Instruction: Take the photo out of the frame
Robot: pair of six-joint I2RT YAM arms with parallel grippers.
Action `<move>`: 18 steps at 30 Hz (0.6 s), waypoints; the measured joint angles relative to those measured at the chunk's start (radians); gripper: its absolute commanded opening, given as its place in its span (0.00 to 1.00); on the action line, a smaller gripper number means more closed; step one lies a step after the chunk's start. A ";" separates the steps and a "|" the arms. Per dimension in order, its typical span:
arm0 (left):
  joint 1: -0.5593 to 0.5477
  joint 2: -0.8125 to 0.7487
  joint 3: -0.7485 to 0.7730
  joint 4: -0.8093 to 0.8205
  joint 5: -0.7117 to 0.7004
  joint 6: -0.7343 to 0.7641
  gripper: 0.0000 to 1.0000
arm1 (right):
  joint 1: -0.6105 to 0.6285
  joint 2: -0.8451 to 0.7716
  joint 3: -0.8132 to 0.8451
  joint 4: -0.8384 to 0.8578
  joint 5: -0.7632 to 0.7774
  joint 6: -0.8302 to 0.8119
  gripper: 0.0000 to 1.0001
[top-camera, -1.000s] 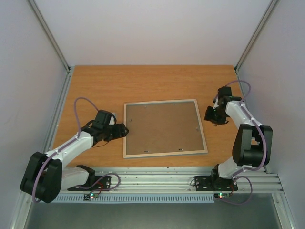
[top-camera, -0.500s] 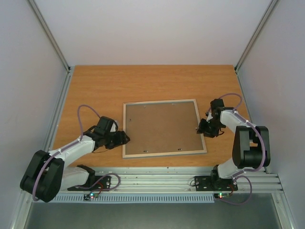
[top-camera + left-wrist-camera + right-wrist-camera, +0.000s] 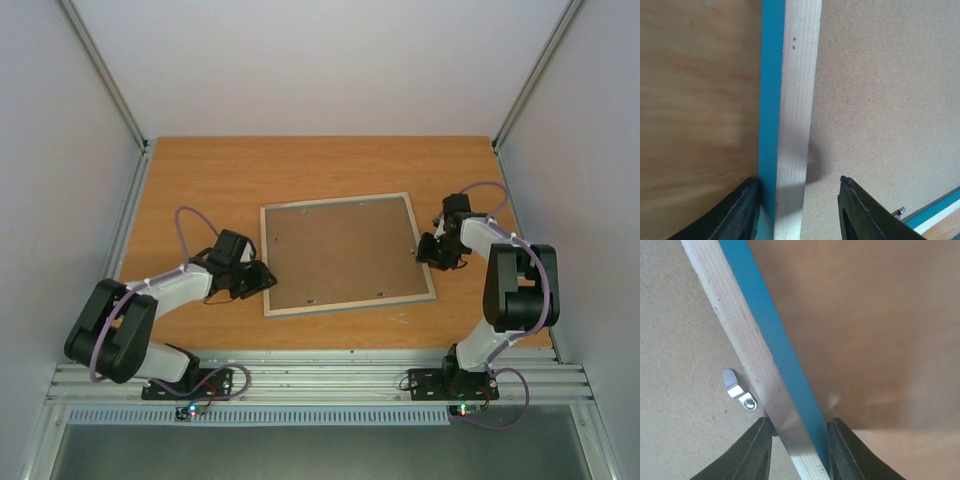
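The frame [image 3: 345, 302] lies face down on the table, its pale wood back edge up and the brown backing board [image 3: 340, 250] filling it. The photo is hidden beneath the board. My left gripper [image 3: 266, 281] is open and straddles the frame's left rail [image 3: 795, 100]: one finger touches the turquoise outer side, the other stands apart over the backing board [image 3: 880, 100]. My right gripper [image 3: 424, 252] is shut on the frame's right rail [image 3: 747, 345], a finger on each side.
A small metal turn clip [image 3: 738, 390] sits on the backing board just inside the right rail. More clips dot the board's edges. The wooden table [image 3: 200, 180] is bounded by grey side walls and the aluminium rail [image 3: 320, 375] at the near edge.
My right gripper moved onto the frame's right rail and closed on it. My left gripper slid in over the left rail. The frame shifted away from me and turned slightly.
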 measured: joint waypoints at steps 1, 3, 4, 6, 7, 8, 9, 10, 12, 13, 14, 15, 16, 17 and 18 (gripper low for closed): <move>0.000 0.019 0.017 0.000 -0.001 0.000 0.43 | 0.000 0.021 0.023 0.006 0.001 -0.002 0.35; 0.000 0.061 0.055 0.000 -0.006 0.000 0.43 | -0.001 0.064 0.072 0.019 0.002 -0.007 0.36; 0.001 0.082 0.076 -0.002 -0.011 0.001 0.42 | -0.001 0.088 0.100 0.026 0.002 -0.011 0.36; 0.003 0.120 0.116 -0.009 -0.024 0.003 0.42 | -0.002 0.129 0.148 0.041 0.000 -0.015 0.38; 0.006 0.145 0.143 -0.014 -0.029 0.006 0.42 | -0.002 0.152 0.175 0.050 -0.002 -0.018 0.38; 0.008 0.161 0.161 -0.016 -0.034 0.009 0.43 | -0.002 0.168 0.193 0.057 -0.003 -0.019 0.39; 0.010 0.175 0.177 -0.018 -0.039 0.011 0.43 | -0.002 0.182 0.212 0.063 -0.004 -0.021 0.39; 0.012 0.187 0.190 -0.019 -0.045 0.014 0.44 | -0.002 0.194 0.227 0.071 -0.006 -0.023 0.40; 0.015 0.194 0.200 -0.023 -0.053 0.024 0.46 | 0.000 0.202 0.238 0.076 -0.011 -0.026 0.41; 0.016 0.193 0.200 -0.024 -0.055 0.028 0.48 | 0.000 0.203 0.238 0.076 -0.013 -0.026 0.42; 0.016 0.190 0.200 -0.026 -0.059 0.033 0.49 | 0.002 0.201 0.238 0.074 -0.015 -0.027 0.43; 0.016 0.185 0.200 -0.032 -0.064 0.038 0.51 | 0.003 0.199 0.236 0.073 -0.019 -0.027 0.44; 0.016 0.175 0.199 -0.043 -0.069 0.043 0.52 | 0.007 0.192 0.229 0.074 -0.023 -0.027 0.45; 0.016 0.164 0.197 -0.052 -0.075 0.049 0.53 | 0.010 0.182 0.220 0.074 -0.024 -0.026 0.45; 0.016 0.145 0.191 -0.064 -0.080 0.053 0.54 | 0.015 0.160 0.200 0.074 -0.027 -0.027 0.46</move>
